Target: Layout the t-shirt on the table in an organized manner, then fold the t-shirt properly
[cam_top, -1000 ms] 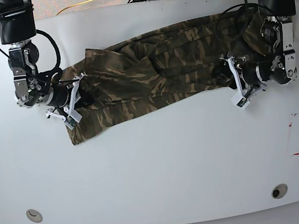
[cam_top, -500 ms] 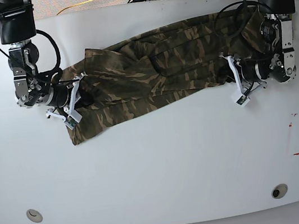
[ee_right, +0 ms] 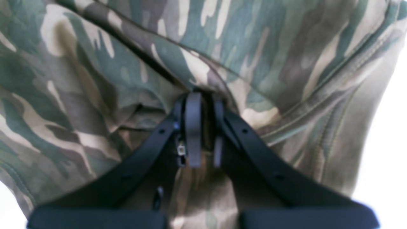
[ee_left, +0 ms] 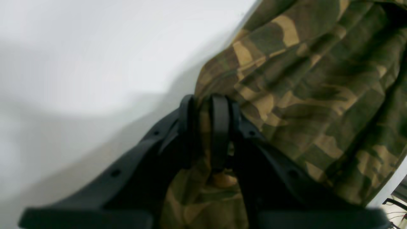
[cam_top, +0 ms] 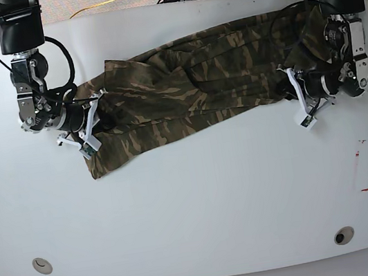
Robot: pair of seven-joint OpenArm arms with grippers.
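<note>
Left fingers [ee_left: 205, 127]: black, clenched on a pinch of the soft camouflage-print cloth t-shirt [ee_left: 311, 89], right at its edge beside the white bench [ee_left: 95, 47].
Right fingers [ee_right: 200, 127]: black, clamped on a fold of the same t-shirt [ee_right: 127, 63], cloth filling almost the whole wrist view.
What changed: in the base view the left gripper [cam_top: 296, 95] has slid a little toward the right of the frame over the last second, and the cloth end it holds went with it; the right gripper [cam_top: 87, 124] has hardly moved.
Meaning: I'd judge the arms are drawing the t-shirt [cam_top: 197, 90] taut between them, so this is laying out, not folding; the garment is stretched longer but far from flat.
Where the shirt lies: across the upper middle of the large smooth white bench [cam_top: 196, 213], a creased band running from left to right, bunched and overlapping itself.
Hidden: sleeves and neckline cannot be picked out among the folds; the cloth's upper right end goes under the left arm's wrist and cables.
Hard to make out: both wrist views are blurred near the finger bases, so how much cloth is caught is unclear.
</note>
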